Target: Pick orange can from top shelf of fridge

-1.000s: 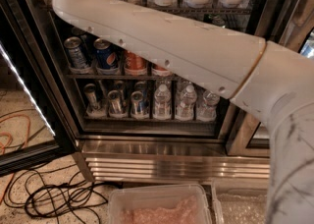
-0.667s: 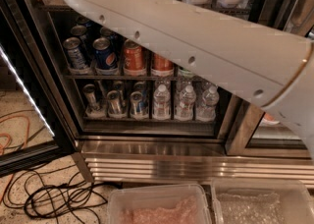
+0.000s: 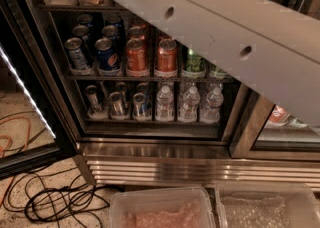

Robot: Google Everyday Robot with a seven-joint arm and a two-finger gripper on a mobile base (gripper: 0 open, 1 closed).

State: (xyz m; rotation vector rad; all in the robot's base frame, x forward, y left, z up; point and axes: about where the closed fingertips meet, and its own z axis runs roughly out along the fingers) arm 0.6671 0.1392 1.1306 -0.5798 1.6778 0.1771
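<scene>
The fridge (image 3: 150, 159) stands open before me, with its ribbed steel base low in the view. My white arm (image 3: 225, 27) crosses the top of the view from upper left to right and hides the top shelf. My gripper is out of view, past the upper left edge. Two orange cans (image 3: 136, 54) (image 3: 167, 54) stand on the middle shelf next to blue cans (image 3: 106, 54). I cannot see any orange can on the top shelf.
The glass door (image 3: 25, 97) with its white light strip hangs open at the left. Water bottles (image 3: 189, 103) and small silver cans (image 3: 117, 104) fill the lower shelf. Black cables (image 3: 55, 202) and an orange cable (image 3: 10, 142) lie on the floor. Two clear plastic bins (image 3: 160, 207) (image 3: 265, 207) sit below the fridge.
My arm has swung up and to the right; it now covers the upper shelf's cans that showed before. The shelves and cans have not moved.
</scene>
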